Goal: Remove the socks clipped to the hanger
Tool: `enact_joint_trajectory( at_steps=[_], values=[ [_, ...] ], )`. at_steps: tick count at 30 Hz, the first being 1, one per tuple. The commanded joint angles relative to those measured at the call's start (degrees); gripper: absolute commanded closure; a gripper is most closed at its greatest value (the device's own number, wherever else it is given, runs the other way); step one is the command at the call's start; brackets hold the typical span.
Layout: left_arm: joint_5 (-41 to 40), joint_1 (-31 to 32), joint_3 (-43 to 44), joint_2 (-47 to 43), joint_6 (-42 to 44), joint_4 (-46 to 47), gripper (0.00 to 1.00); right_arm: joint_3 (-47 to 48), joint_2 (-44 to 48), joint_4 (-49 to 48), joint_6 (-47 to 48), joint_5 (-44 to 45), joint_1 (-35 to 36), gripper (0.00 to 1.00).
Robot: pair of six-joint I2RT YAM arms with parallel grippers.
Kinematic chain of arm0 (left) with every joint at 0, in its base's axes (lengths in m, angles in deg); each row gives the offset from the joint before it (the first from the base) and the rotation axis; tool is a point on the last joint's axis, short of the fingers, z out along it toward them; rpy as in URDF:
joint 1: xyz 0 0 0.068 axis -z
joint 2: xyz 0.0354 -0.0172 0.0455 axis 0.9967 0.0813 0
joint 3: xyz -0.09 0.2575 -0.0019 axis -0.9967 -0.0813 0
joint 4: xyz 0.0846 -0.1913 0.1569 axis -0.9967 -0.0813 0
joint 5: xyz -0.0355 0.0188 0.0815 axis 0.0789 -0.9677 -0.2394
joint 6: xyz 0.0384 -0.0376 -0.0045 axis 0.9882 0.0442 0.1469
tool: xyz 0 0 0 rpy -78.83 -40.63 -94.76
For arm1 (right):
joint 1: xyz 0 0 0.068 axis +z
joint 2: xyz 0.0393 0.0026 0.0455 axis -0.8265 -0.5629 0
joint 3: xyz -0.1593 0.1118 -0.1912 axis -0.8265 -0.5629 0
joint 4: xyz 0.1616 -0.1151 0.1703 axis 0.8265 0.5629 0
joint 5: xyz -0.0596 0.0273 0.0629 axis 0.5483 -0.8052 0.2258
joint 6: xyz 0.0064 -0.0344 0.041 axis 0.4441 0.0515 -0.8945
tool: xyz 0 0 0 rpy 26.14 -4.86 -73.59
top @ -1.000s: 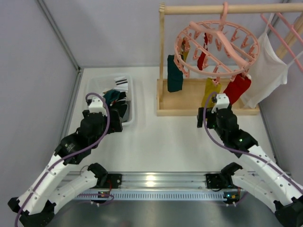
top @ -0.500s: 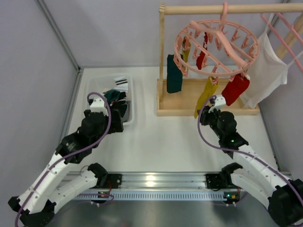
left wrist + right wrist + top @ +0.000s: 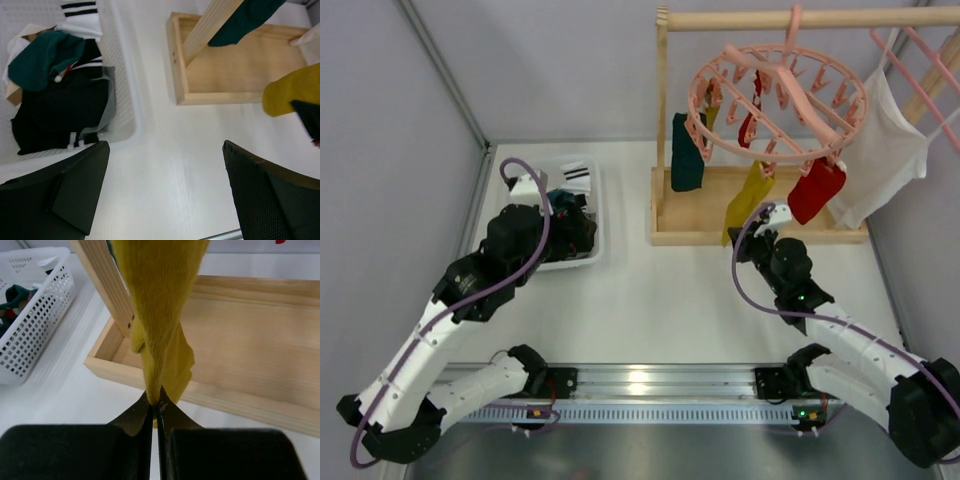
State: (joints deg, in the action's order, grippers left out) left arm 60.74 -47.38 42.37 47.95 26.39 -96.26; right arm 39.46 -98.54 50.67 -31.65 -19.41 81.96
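The mustard sock [image 3: 747,196] hangs from a peg on the near rim of the hanger [image 3: 778,60], the round pink ring hooked over the rod of the wooden rack [image 3: 663,100] at the far right. The sock is drawn taut and slants down toward the near left. Its lower end is pinched between the fingers of the right gripper [image 3: 155,407], which press together on the fabric with no gap showing, just near of the rack's base tray.

The step in hand looks like pulling this 1 sock off its peg. The top seems clipped, though the peg is too small to read. The next move, I judge, calls for a steady pull down and nearward until the peg lets go, then a carry left to the basket [image 3: 594,215].

At least 3 more socks hang on the ring:
- a teal sock [image 3: 687,155] at its left
- a red sock [image 3: 818,190] at its near right
- a smaller red sock [image 3: 748,122] farther in

The left gripper [image 3: 165,192] hovers by the basket's near side, fingers spread wide with nothing between them. The basket holds a loose teal sock [image 3: 45,57], striped socks [image 3: 80,10] and dark fabric.

The ring hangs freely by its hook, so a pull may swing or tilt it rather than open the peg. The rack's post stands just left of the sock, and the red sock and white shirt [image 3: 885,150] hang to its right.
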Motion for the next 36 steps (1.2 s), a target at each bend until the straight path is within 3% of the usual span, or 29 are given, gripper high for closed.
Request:
enact_joint_trajectory(
  at_steps=[1,6,13,19,25,36],
  values=[
    [0.9,2.6,8.4,7.1,-3.3,2.8,0.02,0.2,1.6,-2.4,-2.7,6.3,5.5,1.0],
    [-17.7,21.1,25.1,19.1,-0.2,2.5,0.02,1.6,0.8,1.0,-2.1,20.1,14.9,1.0],
    [-24.0,29.9,49.8,35.0,9.4,2.5,0.02,4.4,-4.0,1.7,-3.2,28.2,23.1,1.0],
    [-27.2,32.8,63.9,47.4,15.1,2.4,0.02,8.8,-7.8,4.3,-5.0,31.4,26.0,1.0],
    [-30.3,32.5,70.8,55.2,17.5,2.6,0.02,12.3,-11.1,5.5,-5.9,33.5,29.6,1.0],
    [-23.3,29.5,72.9,60.7,16.2,2.7,0.05,15.2,-15.4,7.5,-8.5,34.6,31.9,1.0]
  ],
)
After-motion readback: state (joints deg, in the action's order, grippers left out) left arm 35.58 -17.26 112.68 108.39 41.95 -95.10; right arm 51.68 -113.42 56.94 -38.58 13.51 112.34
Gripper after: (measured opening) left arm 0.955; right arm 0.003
